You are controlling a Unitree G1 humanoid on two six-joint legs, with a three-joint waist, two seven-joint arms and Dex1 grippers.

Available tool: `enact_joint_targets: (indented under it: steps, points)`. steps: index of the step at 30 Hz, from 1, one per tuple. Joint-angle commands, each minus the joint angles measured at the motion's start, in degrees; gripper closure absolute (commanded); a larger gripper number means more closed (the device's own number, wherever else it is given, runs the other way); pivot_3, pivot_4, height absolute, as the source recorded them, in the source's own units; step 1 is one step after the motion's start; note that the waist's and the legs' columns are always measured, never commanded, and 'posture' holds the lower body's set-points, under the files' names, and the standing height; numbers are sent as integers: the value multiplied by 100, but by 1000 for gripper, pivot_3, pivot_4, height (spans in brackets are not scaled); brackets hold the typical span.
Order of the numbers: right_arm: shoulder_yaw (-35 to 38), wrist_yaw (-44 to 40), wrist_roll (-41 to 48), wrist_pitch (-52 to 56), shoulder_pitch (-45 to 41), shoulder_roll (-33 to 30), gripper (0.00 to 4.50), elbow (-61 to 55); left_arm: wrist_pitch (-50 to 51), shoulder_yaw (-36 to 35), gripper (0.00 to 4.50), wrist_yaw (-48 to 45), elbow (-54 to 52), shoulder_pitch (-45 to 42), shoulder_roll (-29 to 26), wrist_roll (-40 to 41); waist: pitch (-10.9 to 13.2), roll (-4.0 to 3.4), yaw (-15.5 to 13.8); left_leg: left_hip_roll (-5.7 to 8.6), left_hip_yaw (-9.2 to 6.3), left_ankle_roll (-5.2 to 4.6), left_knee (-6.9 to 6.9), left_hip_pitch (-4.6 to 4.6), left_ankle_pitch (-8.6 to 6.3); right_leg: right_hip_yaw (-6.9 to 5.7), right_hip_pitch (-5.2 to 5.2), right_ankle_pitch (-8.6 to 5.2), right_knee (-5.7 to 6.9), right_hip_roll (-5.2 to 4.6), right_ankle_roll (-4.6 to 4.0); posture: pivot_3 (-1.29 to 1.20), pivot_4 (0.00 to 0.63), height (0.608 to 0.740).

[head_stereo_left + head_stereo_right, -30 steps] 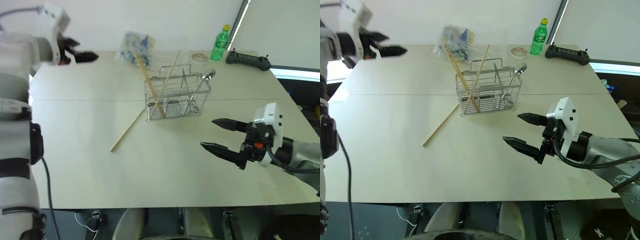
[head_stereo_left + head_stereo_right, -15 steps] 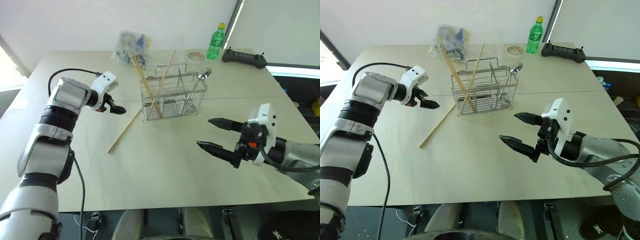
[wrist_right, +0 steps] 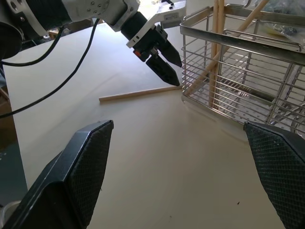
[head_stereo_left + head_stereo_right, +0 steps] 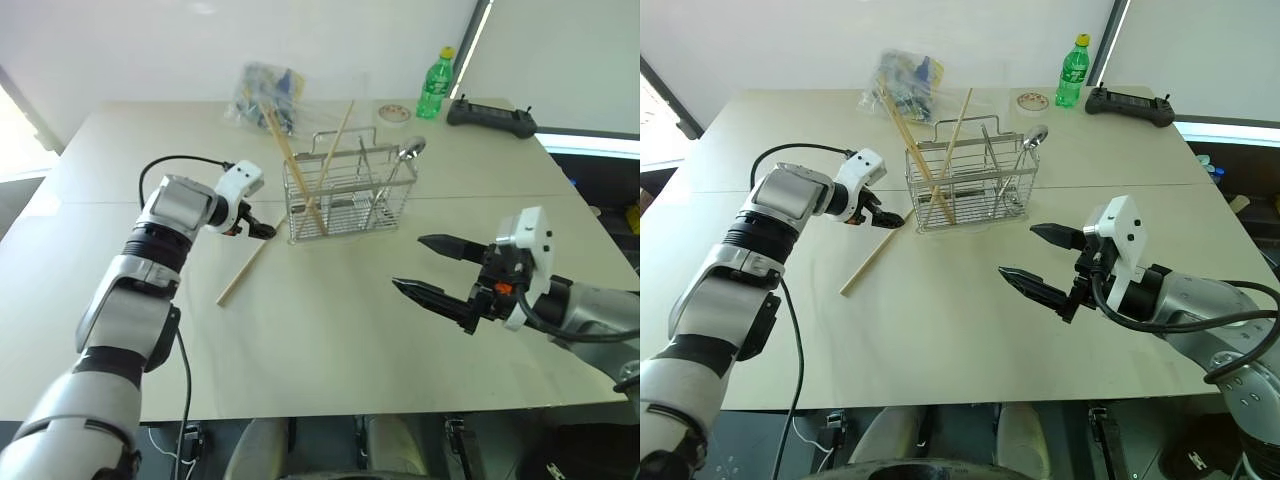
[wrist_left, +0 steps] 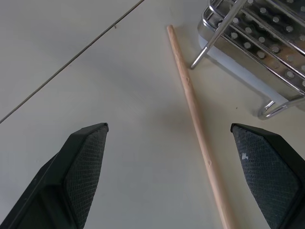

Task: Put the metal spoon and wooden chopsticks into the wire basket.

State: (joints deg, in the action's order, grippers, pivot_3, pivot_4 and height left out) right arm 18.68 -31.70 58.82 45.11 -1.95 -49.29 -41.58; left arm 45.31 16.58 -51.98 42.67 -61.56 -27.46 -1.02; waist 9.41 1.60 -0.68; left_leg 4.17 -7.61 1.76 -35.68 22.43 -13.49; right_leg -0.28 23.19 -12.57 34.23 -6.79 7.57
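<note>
The wire basket (image 4: 345,196) stands mid-table. Inside it the metal spoon (image 4: 412,149) leans bowl-up at the right end, and three wooden chopsticks (image 4: 296,170) lean crossed at the left end. A fourth chopstick (image 4: 245,268) lies flat on the table, its far end by the basket's left corner. My left gripper (image 4: 262,231) hangs open just above that far end; the stick (image 5: 195,124) runs between its spread fingers, untouched. Well to the basket's right, my right gripper (image 4: 430,266) is held open above the table with nothing in it.
A crinkled clear plastic bag (image 4: 265,90), a tape roll (image 4: 394,113), a green bottle (image 4: 436,85) and a black controller (image 4: 490,115) line the table's far edge. The basket's wire foot (image 5: 274,107) sits close beside the left gripper.
My left arm has come down from the far left and swung right to the lying chopstick beside the basket. The head camera shifted. My right gripper has stayed in place.
</note>
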Motion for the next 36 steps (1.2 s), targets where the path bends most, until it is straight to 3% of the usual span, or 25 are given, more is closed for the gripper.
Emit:
enact_joint_targets:
  steps: [1, 11, 24, 33, 36]
  points:
    - [184, 48, 105, -115, 19, 37, 0, -206, -242, -174, 151, 189, 165, -206, 120, -32, 0, 0, -3, 0, 0, 0, 0, 0, 0, 0, 0, 0, 0, 0, 0, 0, 150, 719]
    - [243, 17, 206, -55, 118, -45, 0, -245, -810, -311, 151, 562, 1046, -511, 587, -99, 0, 0, -9, 2, 0, 0, -4, 0, 0, -1, -4, 0, -1, -1, 1, 0, 150, 719]
    - [373, -157, 351, -33, 475, -224, 0, -413, -1093, -303, 151, 526, 1377, -540, 646, -220, 0, 0, -7, 3, 1, 0, -4, -1, 0, -1, -5, 1, 0, 0, 1, 0, 150, 719]
    - [379, -147, 381, -25, 383, -264, 0, -331, -1089, -395, 4416, 552, 1400, -541, 594, -250, 0, 0, -7, 3, 1, 0, -5, -1, 0, 0, -5, 1, 0, 0, 1, 0, 150, 719]
    - [366, -153, 385, -16, 338, -277, 0, -310, -1066, -429, 4416, 566, 1394, -521, 568, -251, 0, 0, -6, 3, 1, 0, -4, -1, 0, -1, -5, 1, 0, 0, 1, 0, 150, 719]
